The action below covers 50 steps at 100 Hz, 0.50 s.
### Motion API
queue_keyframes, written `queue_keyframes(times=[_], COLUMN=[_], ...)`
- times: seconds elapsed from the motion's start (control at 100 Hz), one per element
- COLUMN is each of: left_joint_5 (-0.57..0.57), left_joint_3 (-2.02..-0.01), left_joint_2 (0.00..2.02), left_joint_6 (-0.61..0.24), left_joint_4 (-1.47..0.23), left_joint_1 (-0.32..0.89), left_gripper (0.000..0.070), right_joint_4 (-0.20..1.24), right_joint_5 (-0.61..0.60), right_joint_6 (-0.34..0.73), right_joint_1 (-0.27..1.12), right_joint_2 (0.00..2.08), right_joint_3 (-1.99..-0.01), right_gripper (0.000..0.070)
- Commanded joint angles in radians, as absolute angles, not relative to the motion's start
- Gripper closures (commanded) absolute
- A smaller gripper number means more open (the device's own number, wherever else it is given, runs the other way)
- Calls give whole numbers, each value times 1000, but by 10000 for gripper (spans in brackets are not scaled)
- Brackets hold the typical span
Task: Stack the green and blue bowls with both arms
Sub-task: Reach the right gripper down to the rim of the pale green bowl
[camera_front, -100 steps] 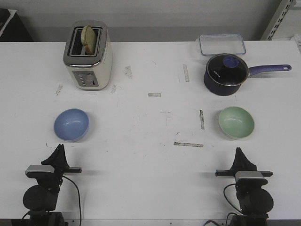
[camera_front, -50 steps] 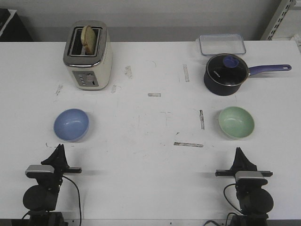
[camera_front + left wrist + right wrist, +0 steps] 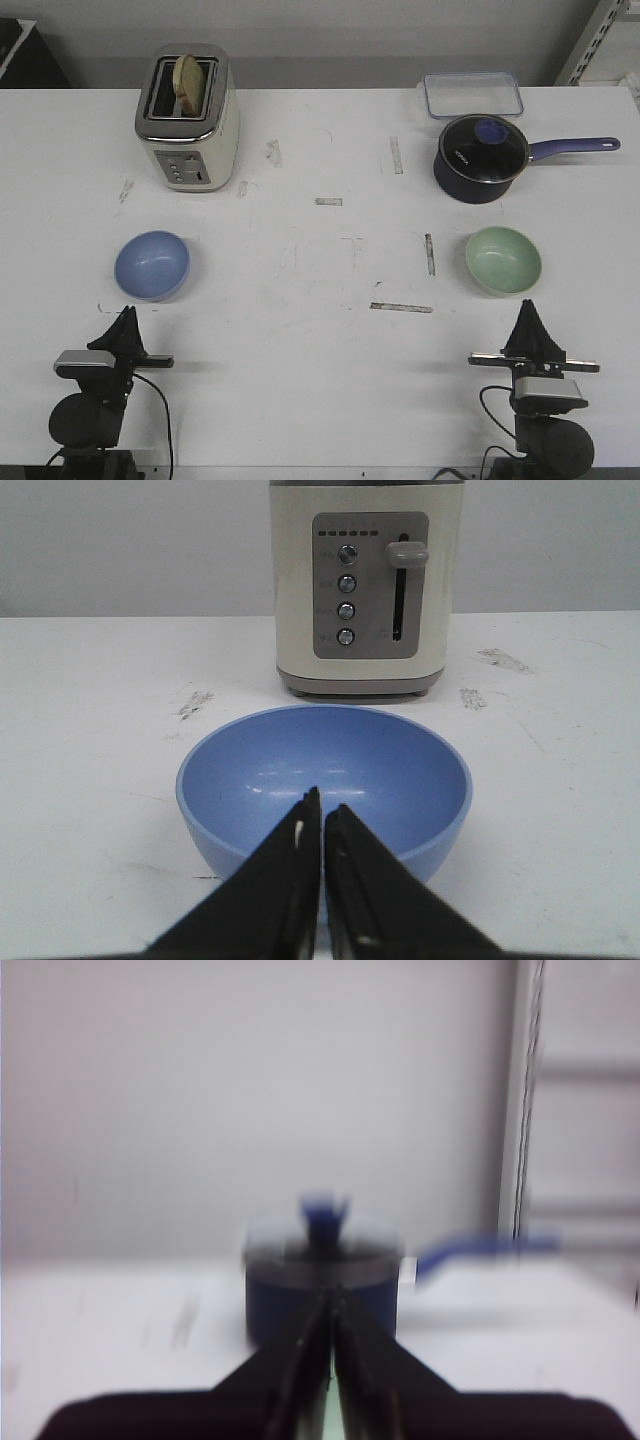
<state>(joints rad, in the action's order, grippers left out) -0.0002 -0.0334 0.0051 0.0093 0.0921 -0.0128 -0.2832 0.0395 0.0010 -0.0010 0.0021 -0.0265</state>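
Sitting at the near table edge, the left arm is parked and the right is rising: left gripper (image 3: 126,318) at roughly 7 o'clock of the table (image 3: 320,330), right gripper (image 3: 528,318) at roughly 5 o'clock. Left fingers (image 3: 300,865) are pressed together, nothing between them, per the left wrist view. Right fingers (image 3: 350,1360) also look clenched on nothing in the right wrist view, only a thin slit showing; that frame is blurred. Blue bowl (image 3: 152,265) sits upright on the table at 12 o'clock of the left gripper, near it but apart; the wrist view has the closed tips lined up on the bowl's (image 3: 324,785) near rim. Green bowl (image 3: 503,260) sits upright at about 11 o'clock of the right gripper, near but not touching. The two bowls are well apart, one on each side of the table, not stacked. Toaster (image 3: 186,118) with a bread slice (image 3: 190,83) sticking out stands at 12 o'clock of the blue bowl, toward the far edge. Navy saucepan (image 3: 482,155) with glass lid sits at about 12 o'clock of the green bowl, handle pointing to 3 o'clock; clear container (image 3: 472,94) just behind it at the far edge. Right wrist view shows the saucepan (image 3: 320,1280) dead ahead of the fingers, smeared. Tape marks and scuffs are scattered across the tabletop.
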Motion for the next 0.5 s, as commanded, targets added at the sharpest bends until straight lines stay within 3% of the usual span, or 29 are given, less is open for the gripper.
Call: queue_keyframes(times=[0.0, 0.3, 0.43, 0.49], left_joint_5=[1, 1, 1, 1], left_joint_3=[-12, -12, -12, -12], left_joint_2=[4, 4, 4, 4], left_joint_6=[7, 7, 7, 7], left_joint_4=[105, 99, 99, 99], left_joint_1=[-13, -13, -13, -13], left_gripper=[698, 699, 698, 698], right_joint_4=[-289, -4, 197, 316], right_joint_5=[49, 53, 44, 9], right_joint_6=[7, -27, -20, -17], right_joint_1=[-1, -1, -1, -2], right_joint_2=[10, 361, 573, 673], right_joint_3=[-99, -602, -848, -970], right_gripper=[700, 700, 700, 666])
